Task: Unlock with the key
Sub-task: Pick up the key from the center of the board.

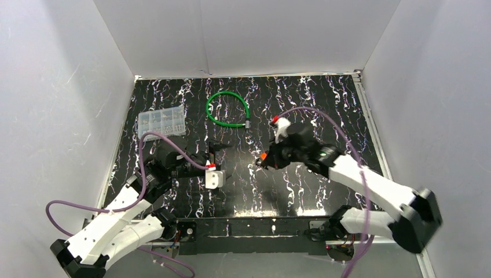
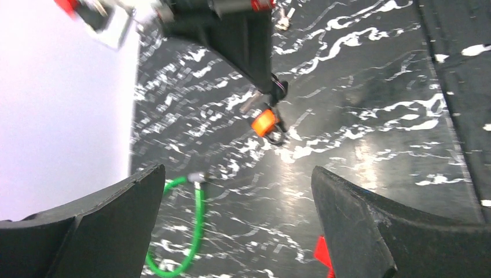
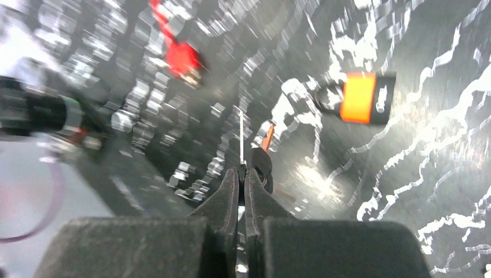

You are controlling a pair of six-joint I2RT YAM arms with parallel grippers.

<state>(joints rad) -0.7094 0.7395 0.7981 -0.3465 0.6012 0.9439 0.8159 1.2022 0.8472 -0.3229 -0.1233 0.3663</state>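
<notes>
An orange padlock (image 3: 360, 97) with a black side and a dark shackle lies on the black marbled table, also in the top view (image 1: 263, 156) and the left wrist view (image 2: 264, 123). My right gripper (image 3: 242, 169) is shut on a key (image 3: 241, 130). Its thin blade sticks out past the fingertips, and a dark key head hangs beside them. The blade tip is left of the padlock and apart from it. In the top view the right gripper (image 1: 260, 163) is right next to the padlock. My left gripper (image 2: 237, 179) is open and empty, low over the table left of the padlock (image 1: 217, 152).
A green cable loop (image 1: 227, 109) lies at the back centre, also in the left wrist view (image 2: 197, 226). A clear plastic parts box (image 1: 162, 121) sits at the back left. White walls enclose the table on three sides. Purple cables trail from both arms.
</notes>
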